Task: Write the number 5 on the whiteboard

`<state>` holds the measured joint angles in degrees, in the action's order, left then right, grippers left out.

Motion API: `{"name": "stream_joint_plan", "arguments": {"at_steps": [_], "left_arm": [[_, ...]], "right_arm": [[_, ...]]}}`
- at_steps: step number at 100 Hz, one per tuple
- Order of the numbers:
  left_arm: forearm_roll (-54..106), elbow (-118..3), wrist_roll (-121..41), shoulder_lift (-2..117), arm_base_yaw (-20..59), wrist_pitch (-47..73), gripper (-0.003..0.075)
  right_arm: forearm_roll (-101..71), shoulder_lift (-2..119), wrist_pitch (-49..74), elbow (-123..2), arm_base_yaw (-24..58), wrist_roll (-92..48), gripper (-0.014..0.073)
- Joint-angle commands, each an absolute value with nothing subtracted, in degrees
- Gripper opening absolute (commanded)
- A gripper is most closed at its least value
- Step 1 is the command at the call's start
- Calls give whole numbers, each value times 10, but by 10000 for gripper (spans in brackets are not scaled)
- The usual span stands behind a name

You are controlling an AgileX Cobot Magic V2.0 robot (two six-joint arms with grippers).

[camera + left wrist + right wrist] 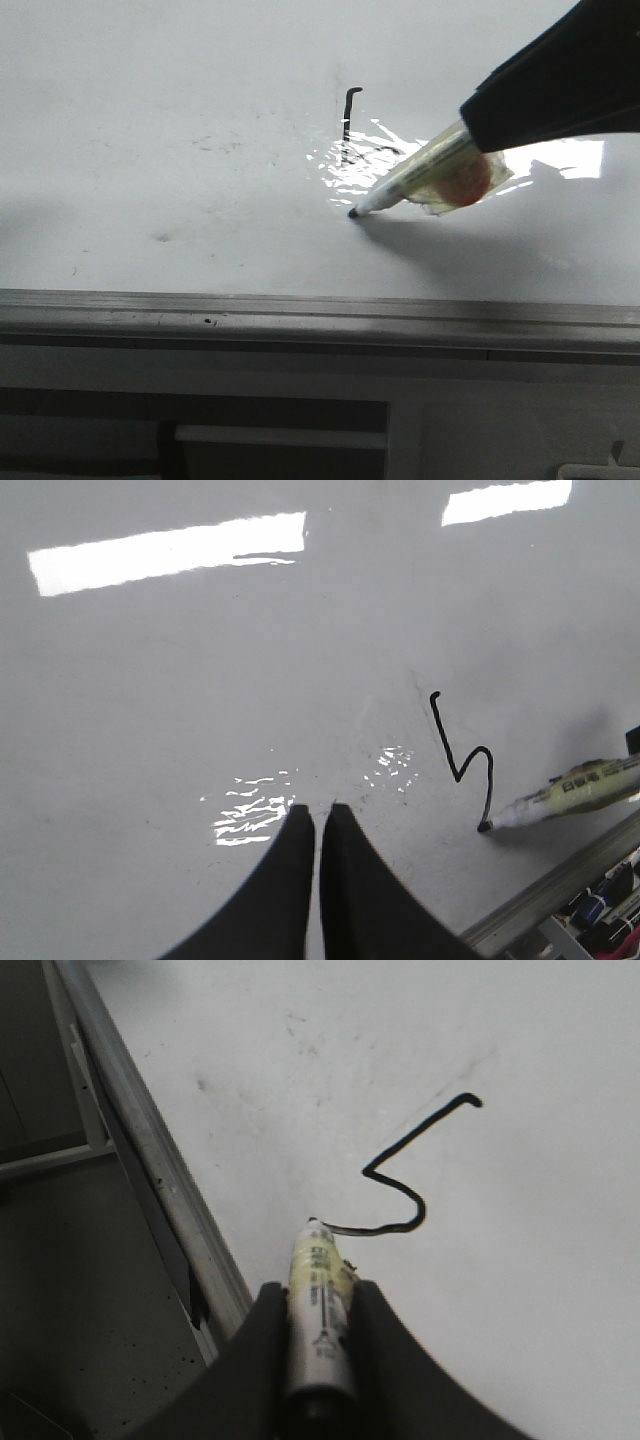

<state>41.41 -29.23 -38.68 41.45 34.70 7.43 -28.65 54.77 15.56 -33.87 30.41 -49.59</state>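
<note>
The whiteboard [150, 100] fills the scene. On it is a thin black line [348, 112], the number 5 as it stands: a straight stroke, a sharp bend and a curved tail [405, 1175]. My right gripper [318, 1292] is shut on a white marker with yellowish tape [315, 1260]. The marker's tip [353, 212] touches the board at the tail's end, near the front rail. The same line [462, 760] and marker [575, 790] show in the left wrist view. My left gripper [318, 808] is shut on nothing, hovering over bare board [150, 700] beside the figure.
A grey metal edge rail [300, 310] runs along the board's near side, with a frame and a drop below it [90, 1290]. A wrinkled glare patch [345, 180] covers the figure's middle. Faint grey smudges [215, 145] lie to the left. Cluttered items [600, 910] sit beyond the rail.
</note>
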Motion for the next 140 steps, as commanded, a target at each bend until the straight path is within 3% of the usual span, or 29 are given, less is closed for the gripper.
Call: {"name": "stream_joint_plan", "arguments": {"at_steps": [1,39,140], "left_arm": [[422,-308,-383,411,347,36,-20],[422,-308,-383,411,347,36,-20],[422,-308,-383,411,347,36,-20]], "right_arm": [[-284,562,104,-350,314,-496,-52],[-280,486,96,-419,317,-496,-52],[-280,544,123,-420,255,-496,-52]]}}
